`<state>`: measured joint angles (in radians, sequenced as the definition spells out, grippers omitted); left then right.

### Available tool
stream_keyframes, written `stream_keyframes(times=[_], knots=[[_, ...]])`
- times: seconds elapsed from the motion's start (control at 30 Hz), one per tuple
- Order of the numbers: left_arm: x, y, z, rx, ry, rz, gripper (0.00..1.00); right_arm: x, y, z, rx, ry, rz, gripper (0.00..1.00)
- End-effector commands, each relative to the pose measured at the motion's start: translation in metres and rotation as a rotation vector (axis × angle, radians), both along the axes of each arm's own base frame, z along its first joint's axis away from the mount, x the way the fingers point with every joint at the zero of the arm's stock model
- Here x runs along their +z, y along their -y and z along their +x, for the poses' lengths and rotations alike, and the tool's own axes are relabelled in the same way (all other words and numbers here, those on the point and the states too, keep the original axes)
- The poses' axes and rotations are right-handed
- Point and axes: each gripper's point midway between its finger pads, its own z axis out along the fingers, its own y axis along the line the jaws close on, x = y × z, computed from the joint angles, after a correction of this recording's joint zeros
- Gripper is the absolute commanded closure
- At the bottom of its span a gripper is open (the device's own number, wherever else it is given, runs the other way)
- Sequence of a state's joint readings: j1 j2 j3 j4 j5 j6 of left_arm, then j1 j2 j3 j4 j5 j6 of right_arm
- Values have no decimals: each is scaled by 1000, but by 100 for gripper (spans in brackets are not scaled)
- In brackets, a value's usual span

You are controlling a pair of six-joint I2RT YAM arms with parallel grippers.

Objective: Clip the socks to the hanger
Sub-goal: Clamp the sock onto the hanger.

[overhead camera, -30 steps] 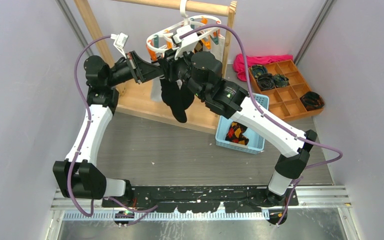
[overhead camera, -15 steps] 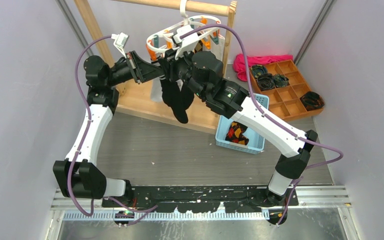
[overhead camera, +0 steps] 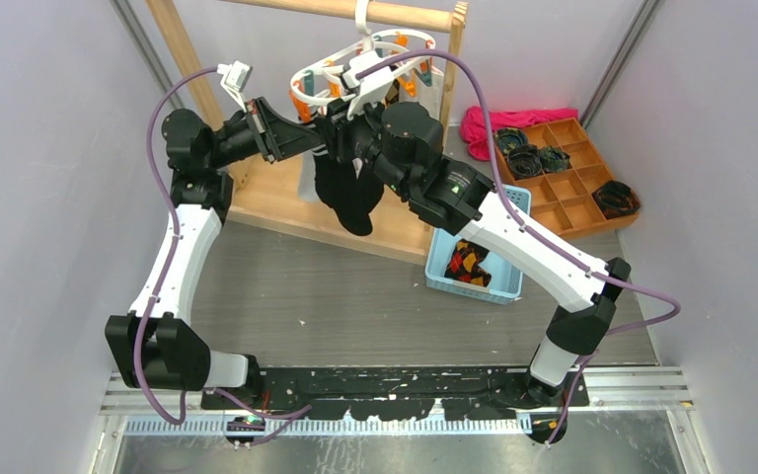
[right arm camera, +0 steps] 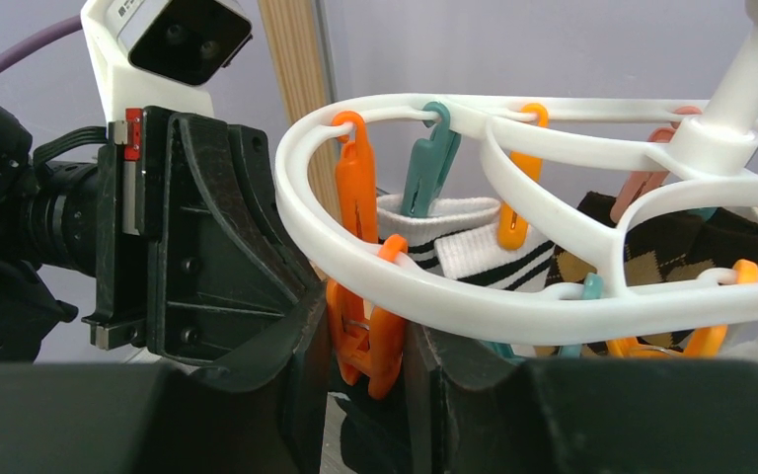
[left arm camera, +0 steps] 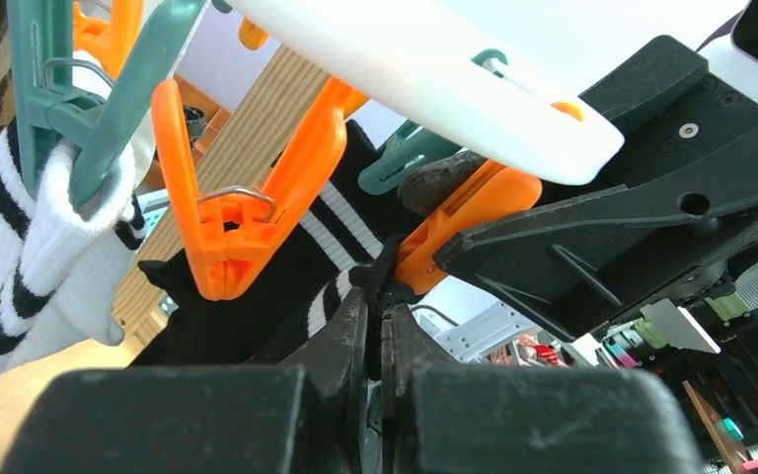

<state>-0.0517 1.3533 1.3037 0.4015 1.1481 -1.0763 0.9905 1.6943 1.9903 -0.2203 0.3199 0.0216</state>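
Top view: socks' (overhead camera: 347,197) cuffs hid behind R arm (overhead camera: 424,170).

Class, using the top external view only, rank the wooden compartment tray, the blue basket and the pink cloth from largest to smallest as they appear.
1. wooden compartment tray
2. blue basket, though the right arm hides part of it
3. pink cloth, with one edge hidden by the tray
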Motion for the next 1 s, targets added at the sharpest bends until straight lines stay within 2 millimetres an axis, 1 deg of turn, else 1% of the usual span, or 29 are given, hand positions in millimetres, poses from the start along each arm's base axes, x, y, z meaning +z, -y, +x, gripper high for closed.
stream_keyframes(times=[0.0, 0.3, 0.73, 0.9, 0.97], knots=[[28, -4, -10, -12, 96, -14, 100, 27, 19, -5, -19, 57, 29, 88], [23, -4, -15, -47, 77, -10, 100, 33, 21, 1, -46, 94, 20, 88], [17, -3, -13, -54, 55, -11, 100, 34, 19, -2, -19, 83, 37, 88], [0, -3, -6, -47, 6, 4, 100, 49, 21, -3, -14, 85, 87, 88], [-2, -3, -4, -45, -8, 4, 100, 50, 19, -3, -8, 86, 88, 88]])
